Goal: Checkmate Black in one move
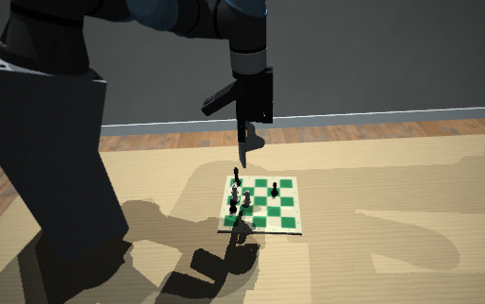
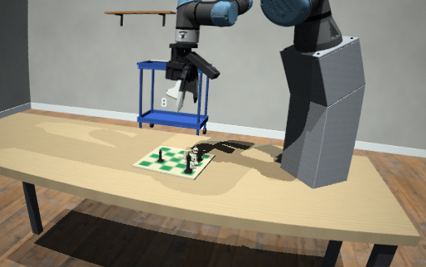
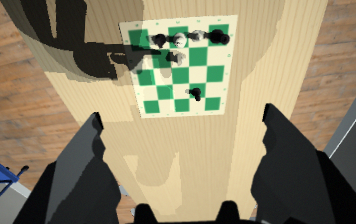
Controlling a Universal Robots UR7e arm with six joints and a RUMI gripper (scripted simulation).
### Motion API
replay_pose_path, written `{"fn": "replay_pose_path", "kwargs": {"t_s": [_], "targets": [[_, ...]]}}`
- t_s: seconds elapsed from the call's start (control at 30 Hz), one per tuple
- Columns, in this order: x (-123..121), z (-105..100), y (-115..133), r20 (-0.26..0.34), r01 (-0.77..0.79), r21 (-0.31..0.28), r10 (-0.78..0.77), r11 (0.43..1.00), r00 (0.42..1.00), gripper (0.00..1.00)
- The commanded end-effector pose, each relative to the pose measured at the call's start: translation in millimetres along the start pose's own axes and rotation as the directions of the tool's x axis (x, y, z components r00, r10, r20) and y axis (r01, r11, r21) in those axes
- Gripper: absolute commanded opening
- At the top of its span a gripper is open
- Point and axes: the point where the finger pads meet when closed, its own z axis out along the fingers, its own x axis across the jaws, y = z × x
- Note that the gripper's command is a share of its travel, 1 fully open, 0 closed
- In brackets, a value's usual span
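A small green-and-white chessboard lies on the wooden table; it also shows in the exterior view and in the wrist view. Along one edge row stand a black piece, two white pieces and another black piece. A third white piece stands one row in. A lone black piece stands apart on the other side. All look upright. My gripper hangs well above the board's edge, open wide and empty.
The robot's dark pedestal stands on the table beside the board and fills the left of the top view. A blue cart stands on the floor behind the table. A wall shelf is high up.
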Motion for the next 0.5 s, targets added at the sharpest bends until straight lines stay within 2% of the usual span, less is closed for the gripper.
{"fn": "replay_pose_path", "kwargs": {"t_s": [0.0, 0.47], "targets": [[0.2, -7.4, -3.2, -0.004, -0.002, 0.010, 0.002, 1.000, 1.000, 1.00], [0.3, -7.7, -2.4, -0.003, -0.001, 0.009, 0.001, 1.000, 1.000, 1.00]]}}
